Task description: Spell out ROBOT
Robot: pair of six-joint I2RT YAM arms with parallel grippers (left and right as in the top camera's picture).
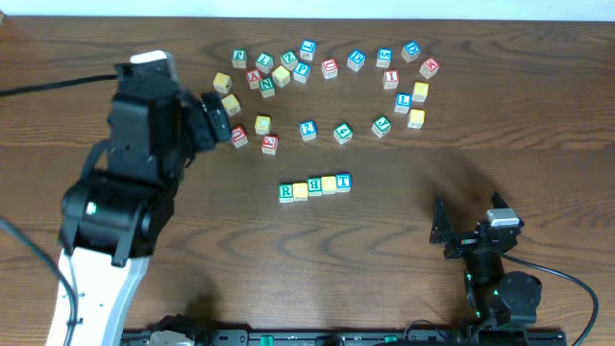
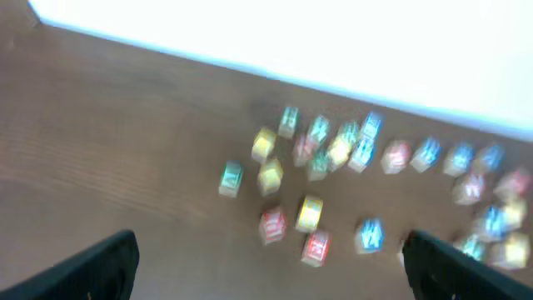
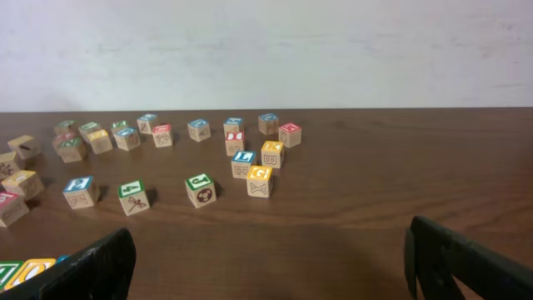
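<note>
The ROBOT row (image 1: 314,186) lies mid-table: green R (image 1: 285,192), a yellow cube (image 1: 300,190), green B (image 1: 314,186), a second yellow cube (image 1: 329,184) and blue T (image 1: 343,182), side by side and slanting slightly up to the right. My left gripper (image 1: 217,119) hovers up and left of the row, over the loose cubes. It stands open with nothing between its fingers (image 2: 92,271), and its wrist view is blurred. My right gripper (image 1: 468,219) rests open and empty near the front right (image 3: 271,267). One end of the row (image 3: 25,271) shows at its bottom left.
Several loose letter cubes (image 1: 327,69) spread in a band across the back of the table, with a closer line of them (image 1: 307,129) just behind the row. Red cubes (image 2: 273,225) lie just ahead of the left fingers. The left arm's bulk (image 1: 125,202) covers the table's left side.
</note>
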